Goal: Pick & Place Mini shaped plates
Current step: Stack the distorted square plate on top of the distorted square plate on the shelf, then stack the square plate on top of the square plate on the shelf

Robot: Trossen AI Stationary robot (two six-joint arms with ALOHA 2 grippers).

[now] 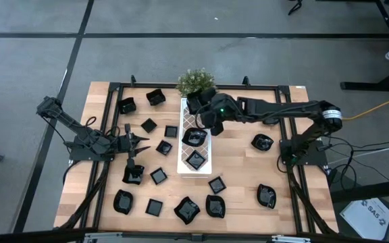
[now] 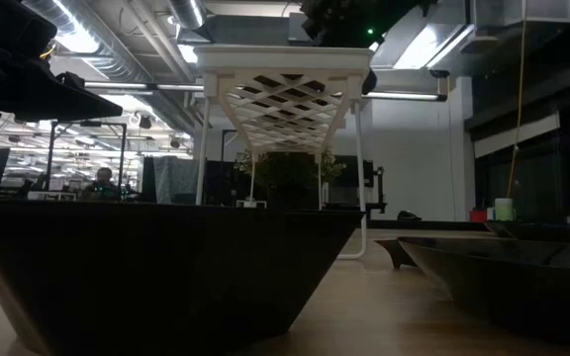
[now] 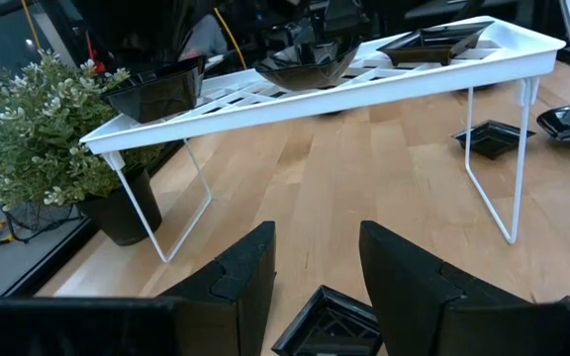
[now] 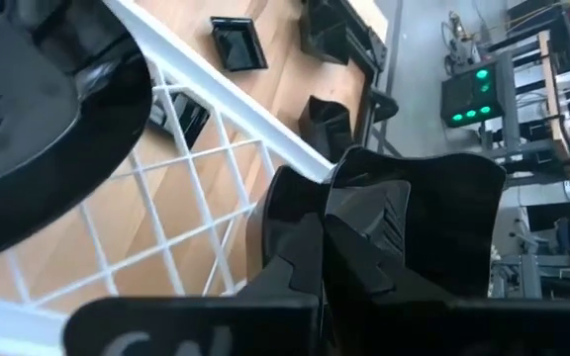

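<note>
I have the right gripper point(image 1: 198, 106) clamped on a plate point(image 4: 433, 213) over the tray's point(image 1: 183, 162) plant end, so next I must lower and release it, while the left gripper point(image 1: 135, 140), jaws apart, waits among loose plates.

I see the tray point(image 1: 196, 145) at the table's point(image 1: 296, 196) centre, running twelve to six, the plant point(image 1: 194, 81) just beyond its twelve o'clock end. Two plates point(image 1: 194, 138) lie on the tray. Other plates are scattered on the table at three, six and nine o'clock of it.
</note>
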